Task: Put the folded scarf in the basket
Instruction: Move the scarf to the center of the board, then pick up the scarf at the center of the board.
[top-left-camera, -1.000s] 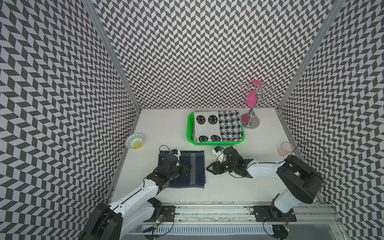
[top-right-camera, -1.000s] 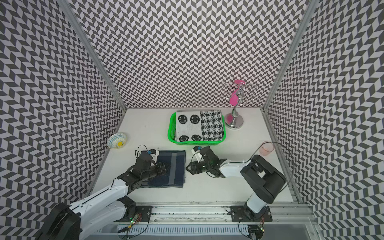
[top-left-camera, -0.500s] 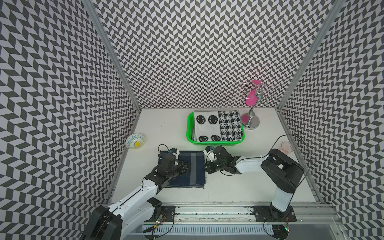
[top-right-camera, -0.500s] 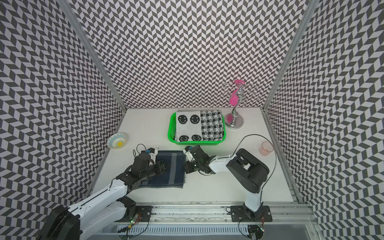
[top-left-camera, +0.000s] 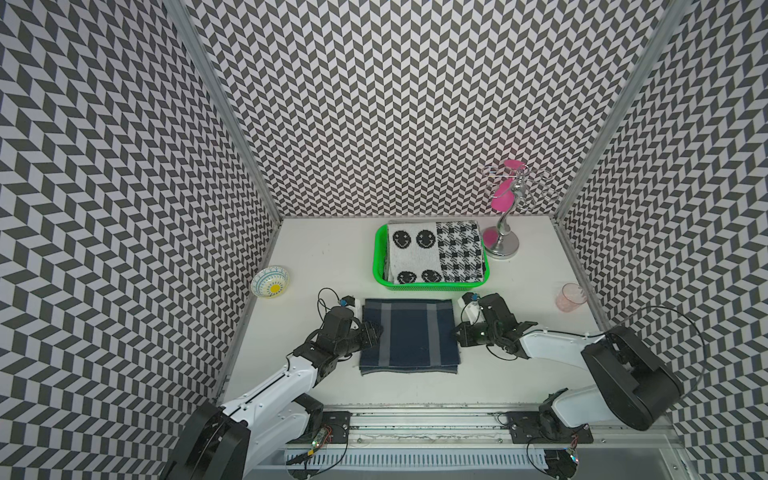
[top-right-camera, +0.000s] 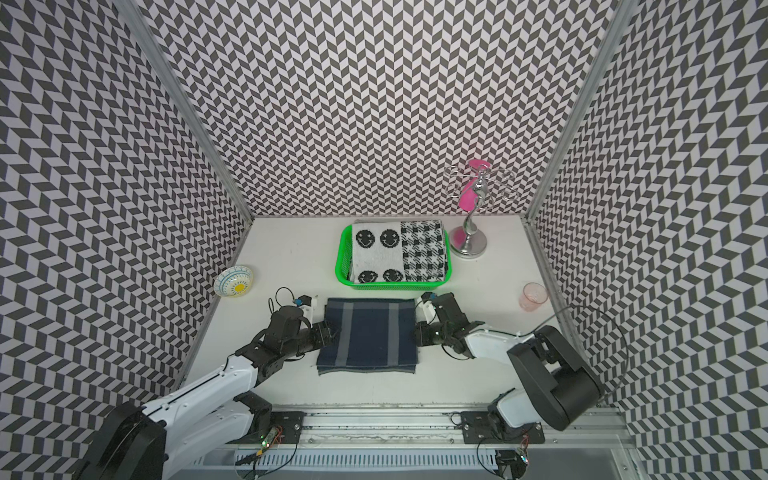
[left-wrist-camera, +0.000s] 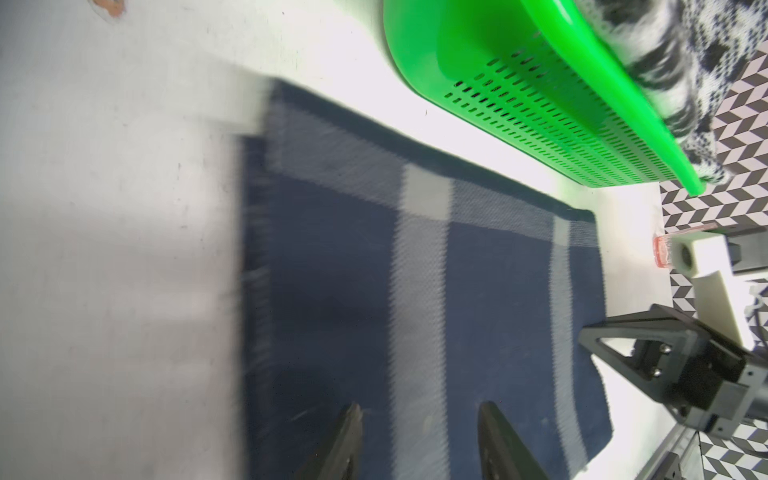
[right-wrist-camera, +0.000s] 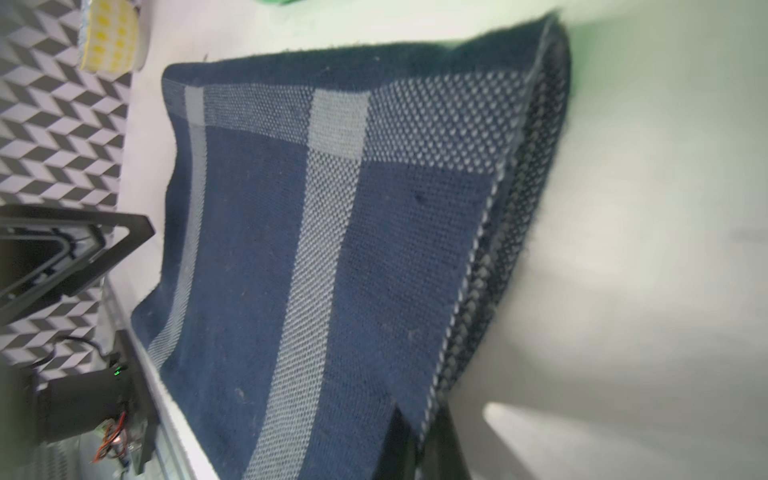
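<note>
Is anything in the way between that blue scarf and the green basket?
Nothing lies between the scarf and the basket, but two folded cloths already fill the basket. The scarf would likely land on top.

folded scarf (top-left-camera: 409, 334): navy with pale grey stripes, several layers folded into a flat rectangle | pose: lying flat on the counter (top-left-camera: 324, 249), just in front of the basket, not touching it | basket (top-left-camera: 432, 284): bright green plastic, perforated walls, rounded corners | state: upright toward the back of the counter, filled by two folded black-and-white cloths (top-left-camera: 411, 257)

L grpr (top-left-camera: 376, 332) ajar — R grpr (top-left-camera: 456, 337) (clamped)
</note>
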